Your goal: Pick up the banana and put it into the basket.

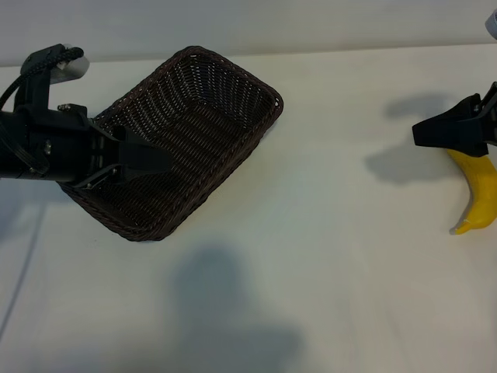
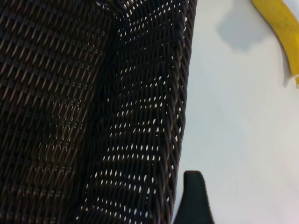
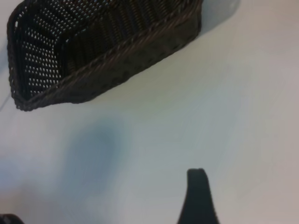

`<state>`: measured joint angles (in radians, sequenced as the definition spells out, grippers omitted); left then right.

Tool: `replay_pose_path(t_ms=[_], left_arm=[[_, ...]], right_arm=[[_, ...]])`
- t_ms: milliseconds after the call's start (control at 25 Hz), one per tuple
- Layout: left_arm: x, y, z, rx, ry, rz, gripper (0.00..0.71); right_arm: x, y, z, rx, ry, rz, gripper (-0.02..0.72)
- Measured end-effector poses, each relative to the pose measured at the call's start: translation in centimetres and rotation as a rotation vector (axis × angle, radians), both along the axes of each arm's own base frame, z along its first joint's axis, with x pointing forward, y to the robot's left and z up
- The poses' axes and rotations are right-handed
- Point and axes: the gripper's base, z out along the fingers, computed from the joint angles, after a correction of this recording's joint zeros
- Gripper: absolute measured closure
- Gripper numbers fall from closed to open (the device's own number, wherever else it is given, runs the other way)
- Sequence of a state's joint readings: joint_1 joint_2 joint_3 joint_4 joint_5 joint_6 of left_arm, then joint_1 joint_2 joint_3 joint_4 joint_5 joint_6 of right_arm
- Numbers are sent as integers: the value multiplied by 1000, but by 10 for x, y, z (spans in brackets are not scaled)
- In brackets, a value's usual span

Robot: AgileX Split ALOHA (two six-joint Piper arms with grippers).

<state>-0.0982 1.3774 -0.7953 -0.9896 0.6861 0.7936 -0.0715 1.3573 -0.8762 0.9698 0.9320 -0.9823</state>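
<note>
lying on the white table (image 1: 326, 256) at the far right of the exterior view, the banana (image 1: 480, 194) curves down to its tip, with its upper end hidden under the right gripper (image 1: 435, 132). that gripper hovers over the banana with its fingers spread, nothing between them. well apart, on the left side of the table, the dark woven basket (image 1: 225, 85) sits at an angle. the left gripper (image 1: 144, 159) reaches over the basket's near end, its fingers spread wide with one finger (image 2: 194, 198) outside the rim; whether it touches the wicker i cannot tell. the basket holds nothing.
</note>
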Motion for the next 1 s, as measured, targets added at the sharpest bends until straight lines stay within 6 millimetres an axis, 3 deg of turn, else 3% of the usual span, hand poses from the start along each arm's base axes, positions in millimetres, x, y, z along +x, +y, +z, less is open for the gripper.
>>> replay_pose_path(t_ms=[280, 520, 760, 1000], left_arm=[[1, 4, 8, -20, 121, 157, 139], [10, 20, 24, 80, 237, 421, 139], [7, 40, 20, 242, 335, 659, 139], [4, 48, 16, 268, 426, 825, 139]], right_arm=[[0, 0, 0, 0, 0, 0, 169], [0, 0, 0, 0, 0, 0, 169], [0, 0, 0, 0, -1, -1, 169], [1, -1, 0, -5, -8, -11, 169]])
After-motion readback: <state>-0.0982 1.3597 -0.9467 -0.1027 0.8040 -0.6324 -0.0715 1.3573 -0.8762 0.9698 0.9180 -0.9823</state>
